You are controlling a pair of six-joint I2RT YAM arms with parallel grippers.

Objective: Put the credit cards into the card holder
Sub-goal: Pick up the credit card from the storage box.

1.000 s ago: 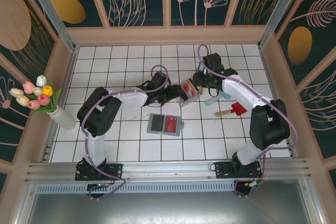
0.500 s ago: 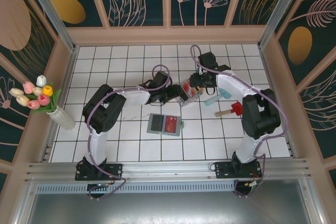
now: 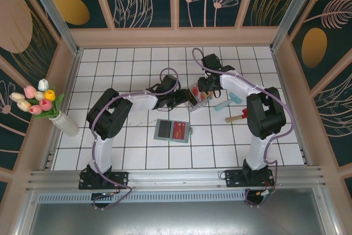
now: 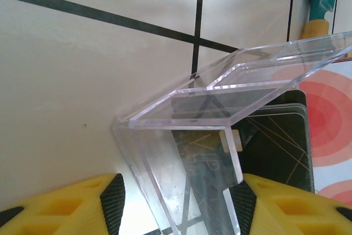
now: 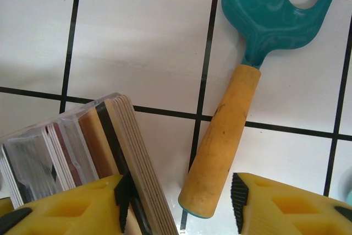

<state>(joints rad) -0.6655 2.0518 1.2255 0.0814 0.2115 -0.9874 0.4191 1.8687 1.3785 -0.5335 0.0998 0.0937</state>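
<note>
Left hand (image 4: 177, 199) clamps the tilted clear tray (image 4: 231, 89) mid-frame; right hand (image 5: 180, 196) stands open at the credit cards (image 5: 129, 141), lower left. I should pinch one card's edge, not the stack.

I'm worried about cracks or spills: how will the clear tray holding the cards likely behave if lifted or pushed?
The clear tray looks like rigid, thin-walled acrylic, so probably stiff, light and slick to grip. It is tilted, with the credit cards stacked loosely on edge inside, so they may slide out if it tips further.
</note>
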